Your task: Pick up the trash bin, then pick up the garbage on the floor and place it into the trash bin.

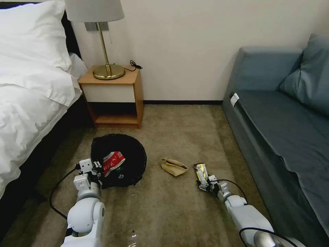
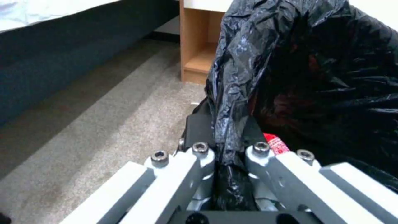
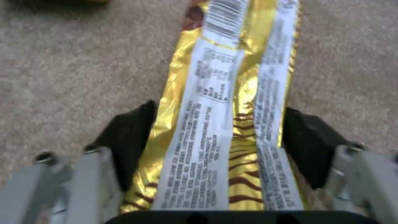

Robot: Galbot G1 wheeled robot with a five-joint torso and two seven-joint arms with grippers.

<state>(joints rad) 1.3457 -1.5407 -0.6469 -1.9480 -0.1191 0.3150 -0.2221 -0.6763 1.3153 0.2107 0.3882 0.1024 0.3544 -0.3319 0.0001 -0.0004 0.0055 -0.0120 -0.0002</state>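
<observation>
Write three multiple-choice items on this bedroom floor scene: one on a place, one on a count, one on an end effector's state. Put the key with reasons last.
1. Where does the crumpled tan paper lie?
A. Inside the trash bin
B. On the carpet between the trash bin and the gold snack wrapper
C. On the sofa

2. How many litter pieces lie on the carpet outside the bin?
A. Two
B. Four
C. None

3. What is the left end effector doing?
A. Hanging open above the bed
B. Shut on the red snack packet
C. Shut on the bin's bag-covered rim

Key: 1 B, the paper sits on open carpet between them. 2 A, only the paper and wrapper lie outside; the red snack packet is in the bin. 3 C, its fingers pinch the black bag at the rim.
</observation>
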